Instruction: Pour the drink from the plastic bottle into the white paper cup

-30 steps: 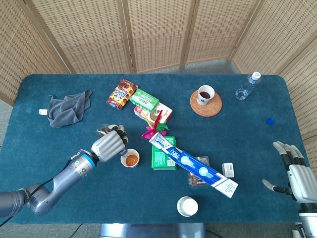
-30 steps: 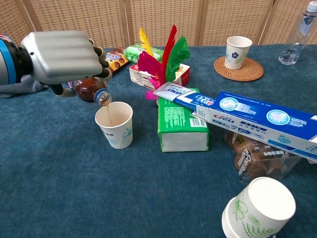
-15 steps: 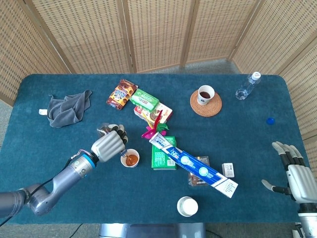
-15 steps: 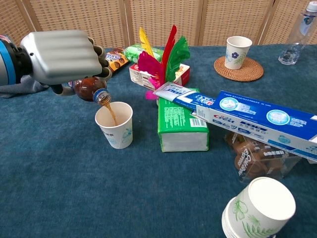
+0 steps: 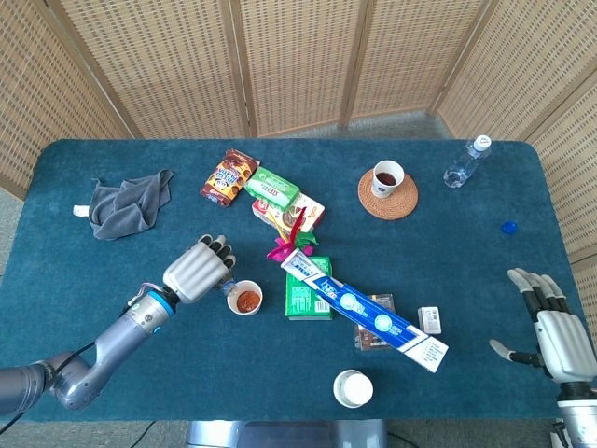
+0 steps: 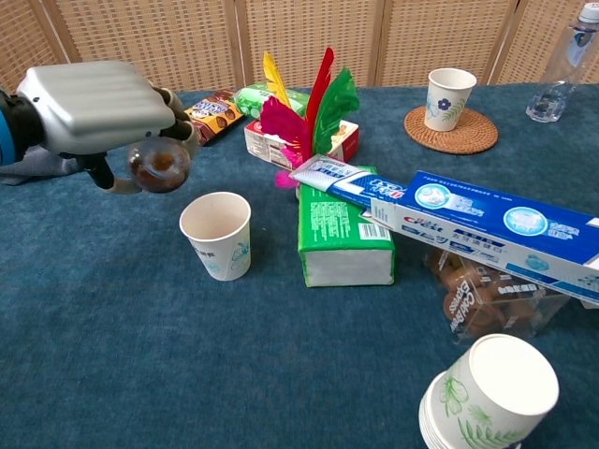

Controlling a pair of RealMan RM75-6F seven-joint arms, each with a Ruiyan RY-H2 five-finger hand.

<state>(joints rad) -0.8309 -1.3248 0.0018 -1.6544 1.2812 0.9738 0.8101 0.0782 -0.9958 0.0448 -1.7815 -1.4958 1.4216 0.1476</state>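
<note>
Your left hand (image 6: 98, 105) grips the bottle (image 6: 157, 165) up-left of the cup (image 6: 216, 234), mouth just off the rim; right hand (image 5: 552, 329) spread wide, idle.

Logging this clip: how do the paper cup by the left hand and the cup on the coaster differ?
The near cup stands on the bare cloth just below the left hand and its bottle; the far cup sits on a woven coaster, with no hand near. The near cup's drink looks orange-brown from above, the far cup's darker. Both are upright white printed cups holding drink.
</note>
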